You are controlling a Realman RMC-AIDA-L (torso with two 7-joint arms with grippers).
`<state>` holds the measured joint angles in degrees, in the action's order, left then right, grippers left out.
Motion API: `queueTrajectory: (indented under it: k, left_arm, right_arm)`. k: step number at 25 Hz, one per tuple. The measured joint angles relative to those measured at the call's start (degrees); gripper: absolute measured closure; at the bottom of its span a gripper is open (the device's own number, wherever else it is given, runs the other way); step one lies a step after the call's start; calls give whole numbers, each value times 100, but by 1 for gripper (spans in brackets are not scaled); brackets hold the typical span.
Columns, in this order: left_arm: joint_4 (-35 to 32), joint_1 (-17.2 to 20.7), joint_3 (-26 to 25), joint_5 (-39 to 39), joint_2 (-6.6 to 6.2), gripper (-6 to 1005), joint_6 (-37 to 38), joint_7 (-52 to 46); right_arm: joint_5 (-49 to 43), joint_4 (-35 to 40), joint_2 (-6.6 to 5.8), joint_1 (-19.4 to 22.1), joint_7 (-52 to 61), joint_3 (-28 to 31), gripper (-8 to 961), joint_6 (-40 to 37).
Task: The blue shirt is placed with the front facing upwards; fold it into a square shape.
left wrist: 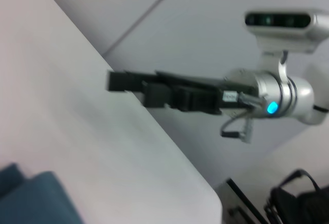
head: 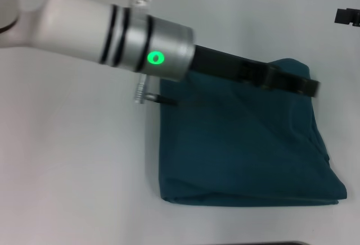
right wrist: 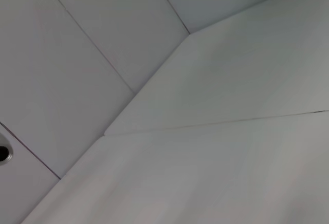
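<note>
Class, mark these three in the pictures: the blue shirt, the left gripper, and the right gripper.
blue shirt (head: 236,149): head view, middle of the folded top layer.
left gripper (head: 306,86): head view, dark tip over the shirt's far right corner.
right gripper (left wrist: 115,81): left wrist view, black tip above the table edge.

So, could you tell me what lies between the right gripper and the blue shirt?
Only bare table, as the head view shows; the right gripper sits at the far right edge, the left gripper over the blue shirt's far corner.
</note>
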<state>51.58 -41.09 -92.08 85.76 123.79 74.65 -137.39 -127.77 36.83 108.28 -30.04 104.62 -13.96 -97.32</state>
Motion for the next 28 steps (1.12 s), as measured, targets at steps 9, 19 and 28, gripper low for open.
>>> queueTrajectory:
  k: [9, 19, 28]
  left_arm:
    - [155, 891, -1424, -377, -40, 271, 630, 671]
    - [80, 1868, -2774, -561, -224, 52, 1643, 1973]
    - [-143, 2051, -3145, -586, -277, 50, 1875, 2348]
  right_arm:
    - [-67, 3, -45, 159, 312, -276, 234, -65]
    - [-174, -72, -2, 436, 652, -671, 234, -128]
    - [-667, -544, 75, 295, 722, -693, 234, 294]
